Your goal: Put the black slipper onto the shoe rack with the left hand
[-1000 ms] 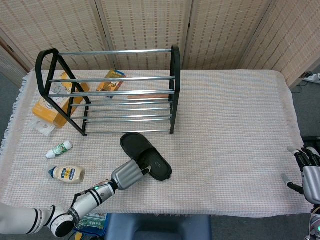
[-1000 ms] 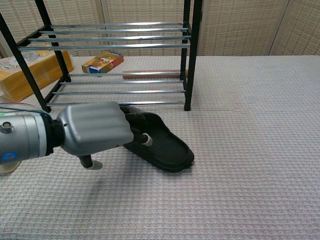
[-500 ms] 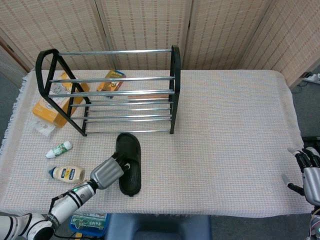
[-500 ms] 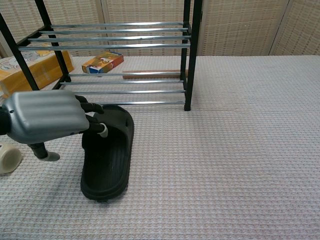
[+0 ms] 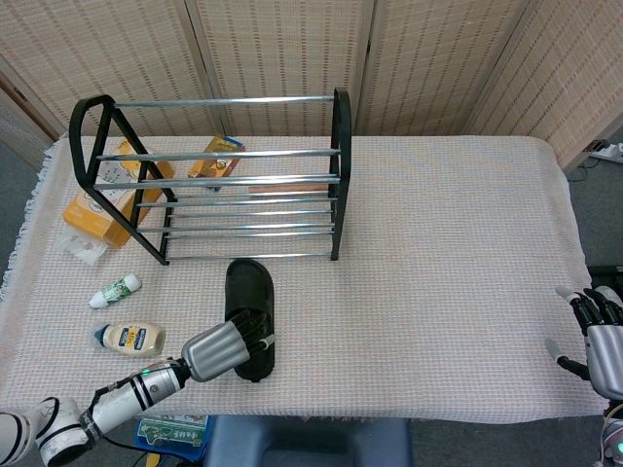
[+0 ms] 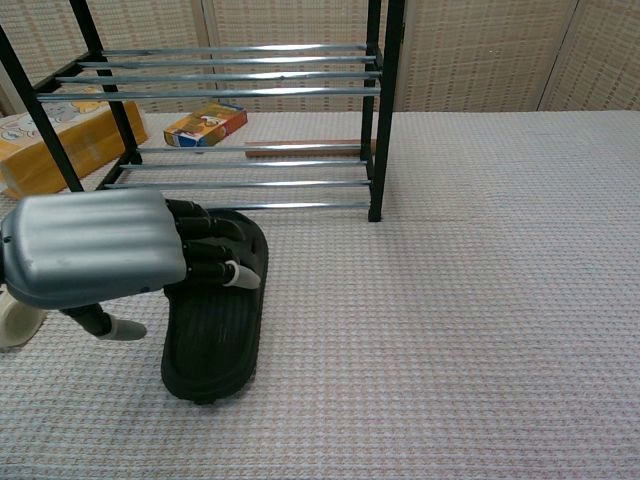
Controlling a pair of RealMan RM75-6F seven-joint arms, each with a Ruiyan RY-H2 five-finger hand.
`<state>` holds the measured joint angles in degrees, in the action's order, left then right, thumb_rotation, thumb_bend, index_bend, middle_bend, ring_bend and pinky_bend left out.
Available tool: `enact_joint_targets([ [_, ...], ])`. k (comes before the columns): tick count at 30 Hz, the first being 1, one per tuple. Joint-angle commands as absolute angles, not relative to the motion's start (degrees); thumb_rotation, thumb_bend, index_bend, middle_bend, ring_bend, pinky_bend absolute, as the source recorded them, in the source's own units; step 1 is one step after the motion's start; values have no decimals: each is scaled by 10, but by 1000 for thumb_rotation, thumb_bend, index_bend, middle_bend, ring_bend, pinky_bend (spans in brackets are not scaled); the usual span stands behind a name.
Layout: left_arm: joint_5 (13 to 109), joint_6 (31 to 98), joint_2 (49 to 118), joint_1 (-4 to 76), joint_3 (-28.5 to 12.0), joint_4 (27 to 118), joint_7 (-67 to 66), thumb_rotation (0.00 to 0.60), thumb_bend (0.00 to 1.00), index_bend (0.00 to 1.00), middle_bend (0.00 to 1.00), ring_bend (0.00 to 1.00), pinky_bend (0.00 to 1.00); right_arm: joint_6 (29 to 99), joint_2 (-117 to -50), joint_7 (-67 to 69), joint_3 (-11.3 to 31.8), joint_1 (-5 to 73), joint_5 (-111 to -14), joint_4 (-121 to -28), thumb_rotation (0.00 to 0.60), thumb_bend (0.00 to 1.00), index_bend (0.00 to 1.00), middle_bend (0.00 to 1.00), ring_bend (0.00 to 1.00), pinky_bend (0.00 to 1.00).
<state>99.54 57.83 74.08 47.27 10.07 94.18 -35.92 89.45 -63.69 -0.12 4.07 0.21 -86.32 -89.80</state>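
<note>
We see the flat black rubber slipper (image 5: 250, 316) lying on the woven cloth-covered table (image 5: 448, 253), just in front of the black-framed shoe rack with chrome rails (image 5: 224, 180), toe toward it. Our silver left hand (image 6: 100, 248) rests over the strap end, fingers (image 6: 205, 250) mostly open above the slipper; we cannot tell if they grip. Right hand (image 5: 599, 331) sits at the table's edge, fingers spread, holding nothing.

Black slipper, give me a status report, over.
Left hand over black slipper, fingers mostly open above it, grip unconfirmed. Slipper flat on table in front of shoe rack. Right hand idle at table edge. Path to rack unobstructed.
</note>
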Motion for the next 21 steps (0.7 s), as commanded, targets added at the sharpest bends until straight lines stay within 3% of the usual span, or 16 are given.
enact_joint_targets([
  [1, 1062, 602, 763, 480, 118, 859, -295, 600, 225, 131, 196, 134, 262, 893, -637, -4, 41, 3, -864, -900, 600, 227, 153, 248, 185, 202],
  [8, 1135, 640, 793, 485, 136, 751, -225, 600, 225, 126, 186, 132, 262, 894, -635, -13, 41, 3, -864, -910, 600, 221, 153, 248, 184, 202],
  [21, 1167, 622, 819, 501, 127, 729, -234, 600, 224, 113, 156, 108, 260, 897, -632, -23, 39, 1, -866, -921, 600, 216, 152, 248, 184, 202],
])
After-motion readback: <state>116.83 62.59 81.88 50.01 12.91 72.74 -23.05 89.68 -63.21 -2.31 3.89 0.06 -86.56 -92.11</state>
